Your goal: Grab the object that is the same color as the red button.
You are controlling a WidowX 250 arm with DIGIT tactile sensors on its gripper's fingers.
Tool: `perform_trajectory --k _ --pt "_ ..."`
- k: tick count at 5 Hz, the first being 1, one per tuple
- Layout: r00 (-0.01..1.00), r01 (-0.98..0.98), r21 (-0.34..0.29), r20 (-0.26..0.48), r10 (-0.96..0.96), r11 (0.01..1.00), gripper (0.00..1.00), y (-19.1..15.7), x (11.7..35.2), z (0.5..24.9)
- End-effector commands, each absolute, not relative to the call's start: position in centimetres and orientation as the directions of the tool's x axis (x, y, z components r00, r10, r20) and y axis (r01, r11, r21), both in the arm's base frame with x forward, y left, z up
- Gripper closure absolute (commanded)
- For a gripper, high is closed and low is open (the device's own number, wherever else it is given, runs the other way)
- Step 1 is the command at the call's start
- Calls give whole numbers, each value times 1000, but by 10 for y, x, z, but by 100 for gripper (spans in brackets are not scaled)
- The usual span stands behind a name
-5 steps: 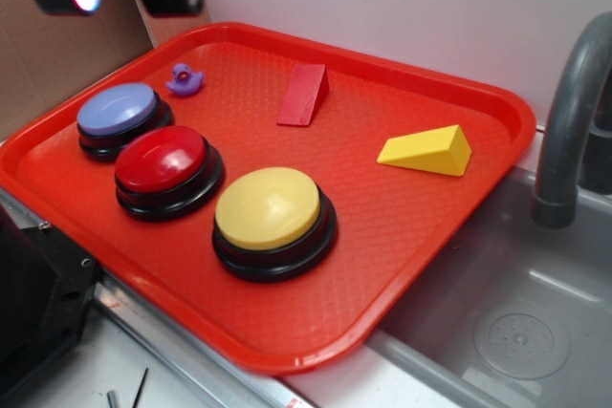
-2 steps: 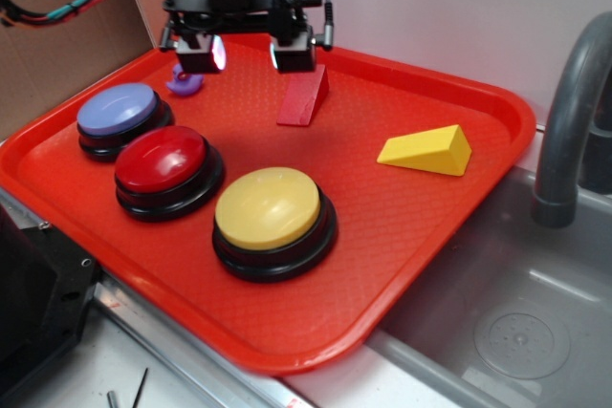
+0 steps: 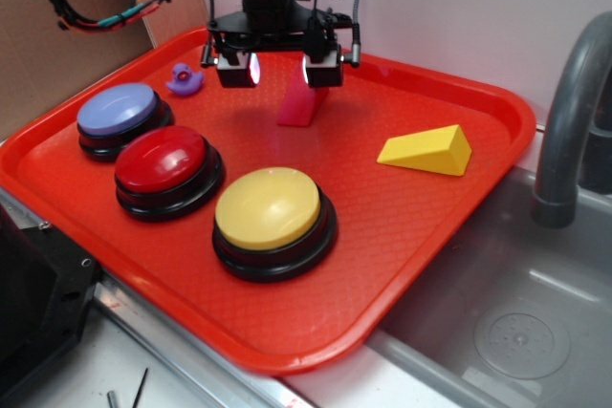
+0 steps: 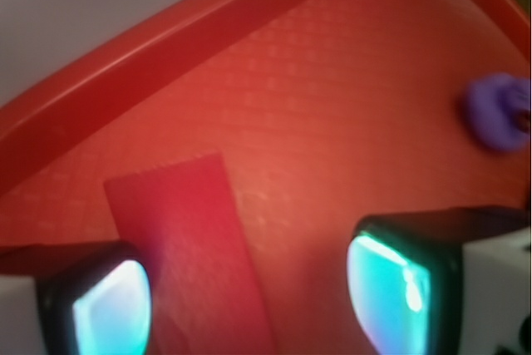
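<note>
The tool hangs over the far part of the red tray, its two pads spread wide with nothing between them; in the exterior view one pad shows to the left of the red wedge block and the other sits right above the block's upper end; whether either pad touches the block cannot be told. From the wrist view the red wedge block lies flat on the tray surface, closer to the left-hand pad than to the right-hand one, partly tucked behind that left pad. A small purple duck sits near the tray's far left rim, apart from the tool. Toward the front stand three dome buttons in a diagonal row: the lavender-blue button, the red button just beside it, and the yellow button. A yellow wedge lies well apart to the right; beyond the tray is a grey sink with a tap.
</note>
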State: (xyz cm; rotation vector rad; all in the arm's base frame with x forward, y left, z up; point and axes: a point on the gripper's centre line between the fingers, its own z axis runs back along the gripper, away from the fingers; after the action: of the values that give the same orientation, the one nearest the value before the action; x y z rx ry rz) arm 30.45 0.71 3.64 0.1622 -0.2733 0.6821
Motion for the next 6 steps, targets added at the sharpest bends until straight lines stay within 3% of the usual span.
perform_trajectory --k 1,3,4,5,6 --pt "763 -598 45 336 551 800 0 8 328 31" --pt "740 -625 21 333 584 780 5 14 328 28" --pt "736 -624 8 340 585 781 100 12 325 30" --pt "733 -618 24 378 565 786 100 11 320 39" --pt "744 -596 2 378 551 803 100 10 315 48"
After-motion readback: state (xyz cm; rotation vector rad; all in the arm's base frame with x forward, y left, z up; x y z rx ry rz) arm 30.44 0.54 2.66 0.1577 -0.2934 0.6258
